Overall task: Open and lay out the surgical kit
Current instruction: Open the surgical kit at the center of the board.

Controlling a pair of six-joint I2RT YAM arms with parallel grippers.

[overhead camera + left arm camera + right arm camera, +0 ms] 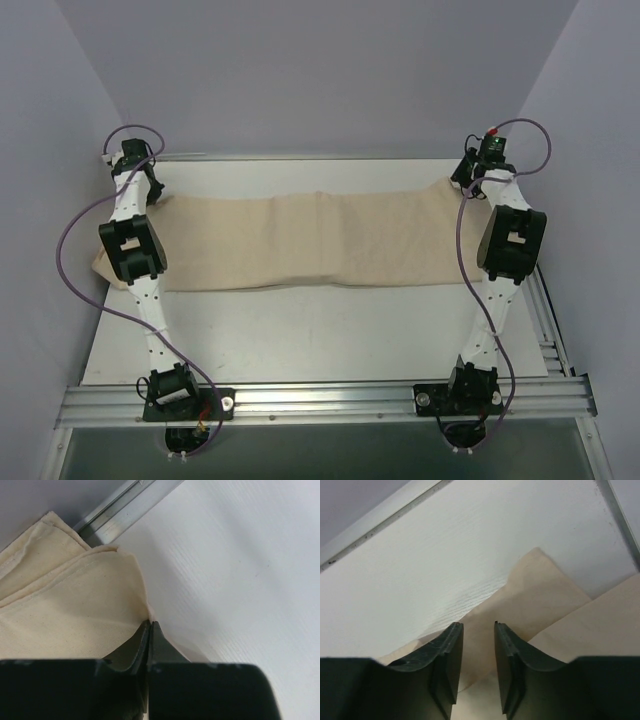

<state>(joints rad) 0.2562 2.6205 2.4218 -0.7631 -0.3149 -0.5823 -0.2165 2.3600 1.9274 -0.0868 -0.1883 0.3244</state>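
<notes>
The job looks barely started. The wrap point(310, 240) lies as one long folded band across the far half of the worktop point(300, 330). It runs from the left edge, where its near-left corner hangs a little over, to the far right corner. It has not been opened out. No tray or instruments show in any view, so I judge they are inside the folds or hidden. Unfolding the cloth and setting out the contents are both left to do.

At the far left corner, the left claw point(150, 628) is closed tight on a fold of the wrap's edge, and the cloth bends up between its fingers. Beside that pinch, stacked hems show the cloth lying in several layers, at least three by my count. The worktop's metal rail point(120, 507) runs just past them.

At the far right corner, the right claw point(477, 626) is partly open with a clear gap between its fingers. It holds nothing. It hangs over a pointed corner of the wrap, with a second layer lying to the right. Whether the fingers touch the cloth I cannot tell.

Count: one wrap, two arms, two claws (one gripping, one empty), no tray seen, no instruments seen.
</notes>
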